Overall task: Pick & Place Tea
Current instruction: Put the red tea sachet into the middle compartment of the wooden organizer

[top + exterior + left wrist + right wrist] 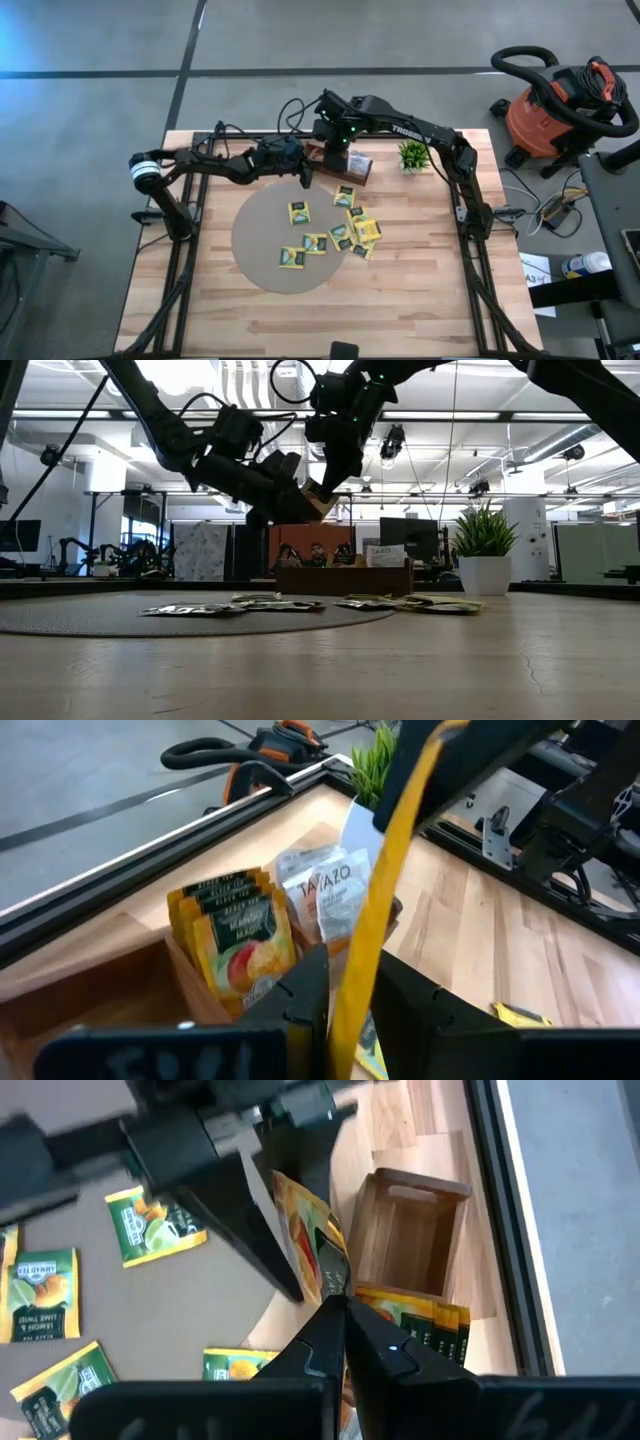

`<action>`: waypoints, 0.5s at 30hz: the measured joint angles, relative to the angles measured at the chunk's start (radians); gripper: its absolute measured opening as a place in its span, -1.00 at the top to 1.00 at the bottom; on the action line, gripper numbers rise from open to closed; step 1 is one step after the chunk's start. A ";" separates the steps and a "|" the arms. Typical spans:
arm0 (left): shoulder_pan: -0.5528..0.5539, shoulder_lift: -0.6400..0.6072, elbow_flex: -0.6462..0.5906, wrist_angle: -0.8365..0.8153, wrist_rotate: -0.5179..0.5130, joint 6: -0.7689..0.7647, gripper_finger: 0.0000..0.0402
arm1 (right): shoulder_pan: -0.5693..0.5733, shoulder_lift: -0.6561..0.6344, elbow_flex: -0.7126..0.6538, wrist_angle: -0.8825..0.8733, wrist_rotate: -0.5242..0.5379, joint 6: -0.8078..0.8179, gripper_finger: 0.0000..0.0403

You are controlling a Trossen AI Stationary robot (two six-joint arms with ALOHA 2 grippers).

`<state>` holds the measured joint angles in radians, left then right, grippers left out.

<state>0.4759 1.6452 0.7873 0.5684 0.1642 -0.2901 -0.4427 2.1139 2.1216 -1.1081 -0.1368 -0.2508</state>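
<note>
Both grippers meet above the wooden tray at the far side of the table; only the right gripper pinches one orange-yellow sachet, the left fingers part open around its lower part, the right fingers shut tight on its upper end; in the left wrist view the sachet shows edge-on as a thin yellow strip between the dark fingers, its long axis running steeply up from the jaws; in the low view it hangs tilted in the air above the tray, touching neither tray nor table; the tray has three compartments, the end one nearest the left arm bare wood, the middle one holding about four orange mango sachets standing on edge, the third holding at least two white sachets also upright; on and beside the round grey mat lie roughly ten loose yellow-green sachets, flat, pointing every which way, a few overlapping in a cluster at the mat's edge nearer the right arm; one small potted plant stands just beside the tray; an orange shop vacuum sits on the floor beyond the table.
</note>
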 joint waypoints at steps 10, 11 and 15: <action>-0.003 0.066 0.058 -0.001 0.000 0.005 0.67 | 0.000 -0.007 0.000 -0.002 -0.003 0.014 0.96; -0.004 0.073 0.061 -0.001 0.000 0.005 0.67 | 0.000 -0.007 0.000 -0.002 -0.003 0.012 0.96; -0.008 0.084 0.061 0.002 0.000 0.008 0.67 | 0.000 -0.007 0.000 -0.002 -0.003 0.011 0.96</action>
<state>0.4676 1.7295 0.8486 0.5706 0.1638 -0.2818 -0.4431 2.1071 2.1216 -1.1103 -0.1394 -0.2397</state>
